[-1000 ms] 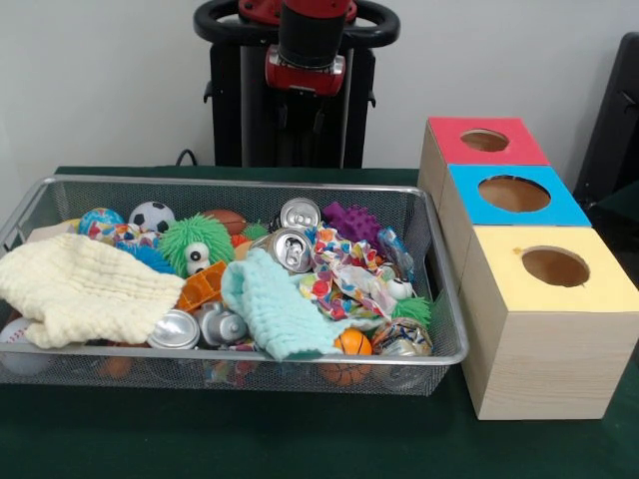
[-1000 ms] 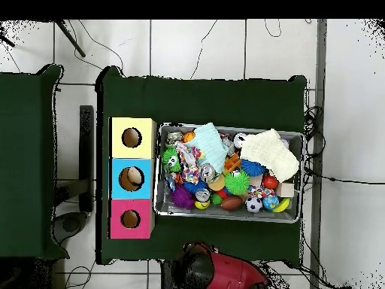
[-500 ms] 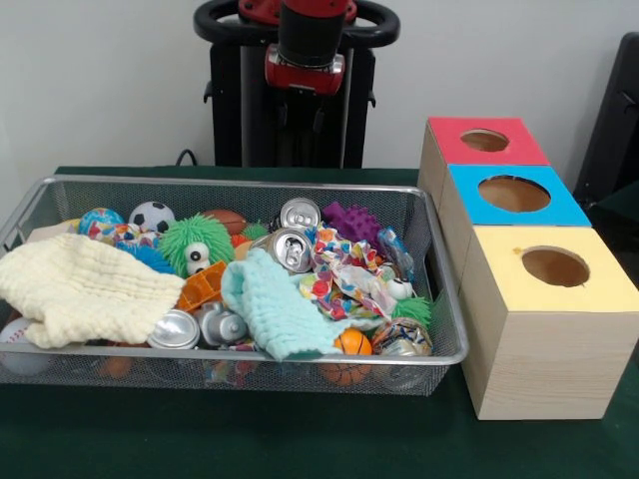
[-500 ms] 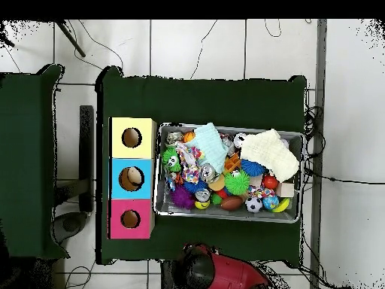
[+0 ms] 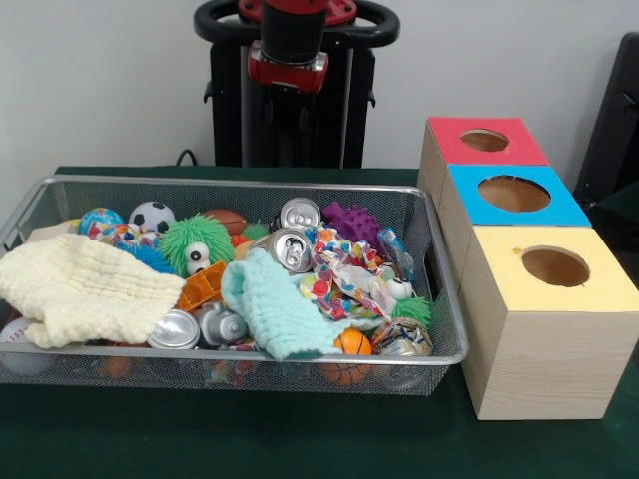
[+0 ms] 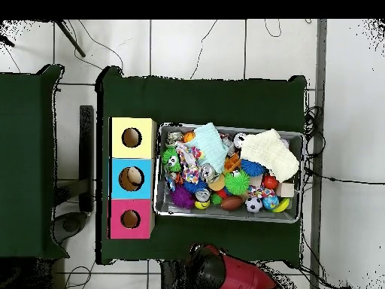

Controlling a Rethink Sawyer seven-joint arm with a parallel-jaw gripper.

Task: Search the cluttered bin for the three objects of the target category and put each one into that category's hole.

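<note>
Arm [image 5: 290, 40] sits high at 12 o'clock in the front view, above and behind the bin; only its red-and-black end [image 6: 214, 271] shows in the overhead view, off the table edge at 6 o'clock. The gripper is open; it carries nothing visible. Wire mesh bin [image 5: 240, 354] rests on the green tablecloth [image 5: 300, 439], packed full. Contents, front view: cream cloth [image 5: 80, 289] draped over the 9 o'clock end; mint cloth [image 5: 275, 309] near centre, lying over other items; green furry toy with eyes [image 5: 195, 244] between them toward 11 o'clock. Two upright drink cans, one [image 5: 300, 213] at the far wall and one [image 5: 291, 248] just in front of it, touching the mint cloth's upper edge; a third can [image 5: 176, 330] lies at the near wall beside the cream cloth. Soccer ball [image 5: 152, 216] and small football [image 5: 229, 221] along the far wall; purple spiky ball [image 5: 349, 222] at 1 o'clock; mini basketball [image 5: 352, 342] at the near wall at 5 o'clock. Patterned cloth [image 5: 344, 279] spreads right of centre. Three wooden boxes stand in a row at 3 o'clock beside the bin, touching one another: red-topped box [image 5: 484, 142] farthest, blue-topped box [image 5: 514, 195] middle, yellow-topped box [image 5: 549, 269] nearest, each with a round hole in the top. In the overhead view something pale shows inside the blue-topped box's hole [image 6: 131, 177].
</note>
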